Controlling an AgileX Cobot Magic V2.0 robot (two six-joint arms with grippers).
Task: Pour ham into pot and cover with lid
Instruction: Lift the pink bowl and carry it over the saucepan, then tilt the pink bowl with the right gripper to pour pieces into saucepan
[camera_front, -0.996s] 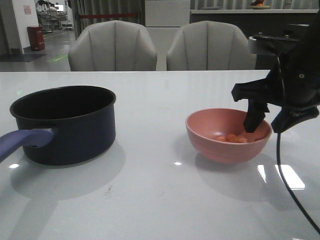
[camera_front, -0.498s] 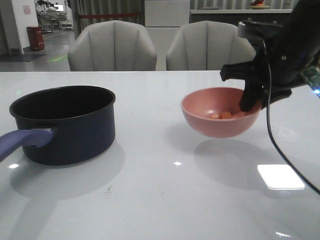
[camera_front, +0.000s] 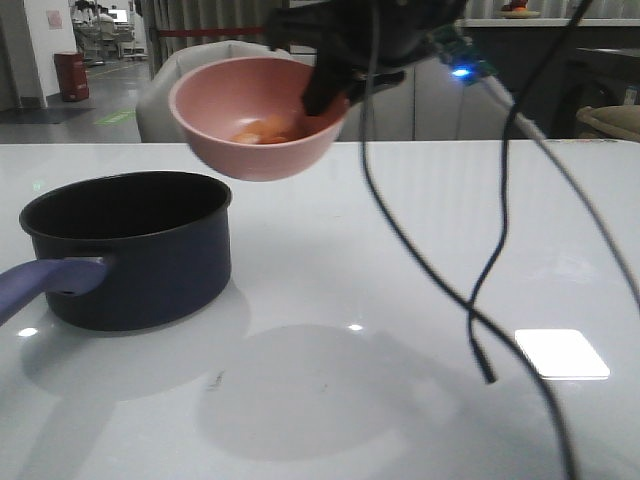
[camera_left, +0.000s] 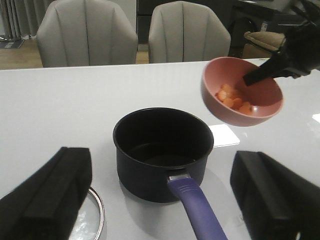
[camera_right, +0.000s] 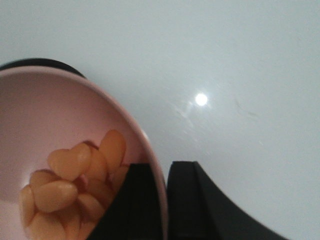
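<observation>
Right gripper (camera_front: 335, 85) pinches the pink bowl's (camera_front: 262, 150) rim, ham (camera_front: 262, 130) inside, raised beside the pot (camera_front: 135, 250). Left gripper (camera_left: 160, 200) hangs open to the side of it; lid (camera_left: 95, 220) alongside.

Overhead light is glaring off the glossy white tabletop (camera_front: 420, 260) in a bright rectangle near its right edge. Soft shadows are pooling beneath the dark navy saucepan (camera_front: 130, 250). The raised pink bowl (camera_front: 262, 118) is blurring slightly.
</observation>
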